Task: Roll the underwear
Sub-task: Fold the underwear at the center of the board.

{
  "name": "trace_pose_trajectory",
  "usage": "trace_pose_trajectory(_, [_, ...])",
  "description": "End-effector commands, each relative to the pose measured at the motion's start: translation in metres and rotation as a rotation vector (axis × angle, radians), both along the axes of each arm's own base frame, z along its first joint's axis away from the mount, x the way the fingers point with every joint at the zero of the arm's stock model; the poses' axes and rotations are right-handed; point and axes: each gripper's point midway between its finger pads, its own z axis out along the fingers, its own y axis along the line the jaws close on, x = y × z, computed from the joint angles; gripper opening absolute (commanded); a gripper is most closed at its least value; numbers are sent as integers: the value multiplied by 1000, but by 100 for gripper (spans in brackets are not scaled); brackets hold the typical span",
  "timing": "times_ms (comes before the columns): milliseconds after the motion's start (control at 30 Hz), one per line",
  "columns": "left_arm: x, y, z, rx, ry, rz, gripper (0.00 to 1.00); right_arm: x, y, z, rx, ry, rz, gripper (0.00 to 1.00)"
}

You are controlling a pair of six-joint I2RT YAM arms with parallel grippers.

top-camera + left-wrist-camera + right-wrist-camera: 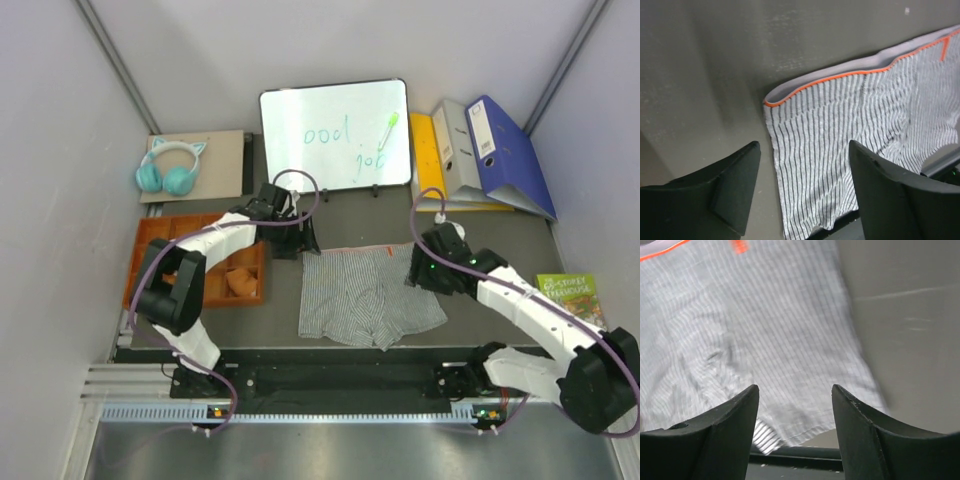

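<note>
Open left hand (804, 150) and open right hand (795, 392) hover over opposite sides of striped boxer shorts (365, 295) lying flat on tabletop (350, 215); uneven pinches, or catching one layer only, would likely skew the roll.

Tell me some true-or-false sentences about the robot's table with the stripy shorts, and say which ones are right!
1. The striped boxer shorts lie spread out, not rolled. True.
2. The left gripper is clamped on them. False: its jaws stand open, gripping nothing.
3. The rust-orange briefs sit in the orange tray. True.
4. The teal headphones lie in that tray. False: they rest on a tan board behind it.
</note>
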Motion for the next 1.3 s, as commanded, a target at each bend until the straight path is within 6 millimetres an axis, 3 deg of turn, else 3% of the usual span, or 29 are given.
trace_pose_trajectory(0, [9, 7, -7, 77, -24, 15, 71, 1, 45, 13, 90, -40, 73, 60])
trace_pose_trajectory(267, [22, 13, -26, 149, -42, 42, 66, -15, 91, 10, 134, -36, 190, 59])
trace_pose_trajectory(367, [23, 11, -33, 146, -35, 36, 59, -23, 111, 10, 156, -36, 237, 58])
trace_pose_trajectory(500, [22, 8, -42, 131, -16, 27, 54, -31, 136, 16, 169, -43, 297, 58])
trace_pose_trajectory(633, [25, 6, -48, 130, -13, 20, 49, -37, 179, 36, 212, -81, 377, 57])
trace_pose_trajectory(700, [24, 5, -50, 125, -9, 13, 38, -49, 201, 34, 212, -71, 437, 57])
trace_pose_trajectory(767, [22, 1, -54, 108, 4, 3, 28, -59, 229, 46, 253, -90, 493, 56])
trace_pose_trajectory(800, [21, 1, -56, 110, 10, 4, 16, -62, 239, 37, 240, -71, 511, 55])
trace_pose_trajectory(833, [21, 2, -57, 112, 13, 4, 10, -64, 254, 47, 266, -81, 531, 55])
trace_pose_trajectory(900, [20, 2, -59, 116, 18, 6, 0, -78, 272, 34, 237, -47, 579, 54])
trace_pose_trajectory(933, [21, 2, -58, 113, 20, 7, 0, -78, 284, 39, 244, -54, 596, 53])
trace_pose_trajectory(1000, [21, 0, -55, 105, 18, 6, 0, -89, 294, 21, 192, -15, 625, 52])
trace_pose_trajectory(1033, [21, 0, -54, 101, 17, 9, 0, -89, 303, 26, 197, -19, 633, 51])
trace_pose_trajectory(1267, [20, -6, -47, 65, 26, 4, 0, -88, 315, -7, 81, 32, 630, 49])
